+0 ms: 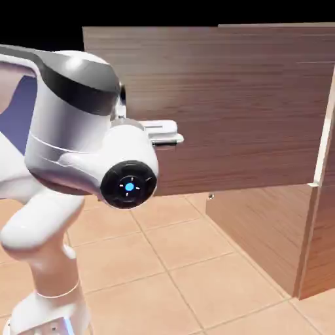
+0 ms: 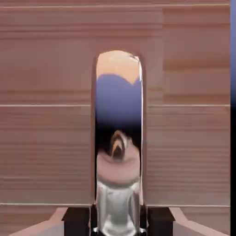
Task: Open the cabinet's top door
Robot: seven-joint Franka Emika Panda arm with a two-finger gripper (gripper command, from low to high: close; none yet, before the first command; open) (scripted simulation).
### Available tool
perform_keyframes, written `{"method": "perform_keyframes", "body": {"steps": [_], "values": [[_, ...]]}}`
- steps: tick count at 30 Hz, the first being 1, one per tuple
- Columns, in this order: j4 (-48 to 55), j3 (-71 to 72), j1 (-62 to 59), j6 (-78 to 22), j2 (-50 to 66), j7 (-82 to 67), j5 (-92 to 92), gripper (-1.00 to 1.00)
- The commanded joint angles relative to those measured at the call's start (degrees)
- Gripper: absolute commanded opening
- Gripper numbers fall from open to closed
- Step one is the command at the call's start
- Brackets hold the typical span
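I've got the gripper [image 2: 118, 226] clamped on the handle [image 2: 118, 138], a slick, stiff metal bar. Top door [image 1: 222, 105] is swung partway out from the cabinet [image 1: 314, 235]; rigid, heavy-ish, hinged, so pull along its arc.

tool [image 1: 171, 134]: mostly behind the arm [image 1: 78, 131]
handle [image 2: 118, 138]: base cut off by the hand view's bottom edge
cabinet [image 1: 314, 248]: runs off right

The white arm [image 1: 78, 150] reaches level toward the top door [image 1: 229, 98]; its gripper [image 2: 118, 221] is clamped around the silver handle [image 2: 118, 138].
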Motion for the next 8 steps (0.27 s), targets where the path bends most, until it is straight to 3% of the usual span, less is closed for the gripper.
{"method": "perform_keyframes", "body": {"steps": [1, 8], "values": [[2.01, -1.44, 1.34, -1.57, 2.08, -1.2, -0.84, -1.0], [15.8, -11.05, 9.51, -12.78, 16.64, -10.92, -5.36, -1.0]]}}
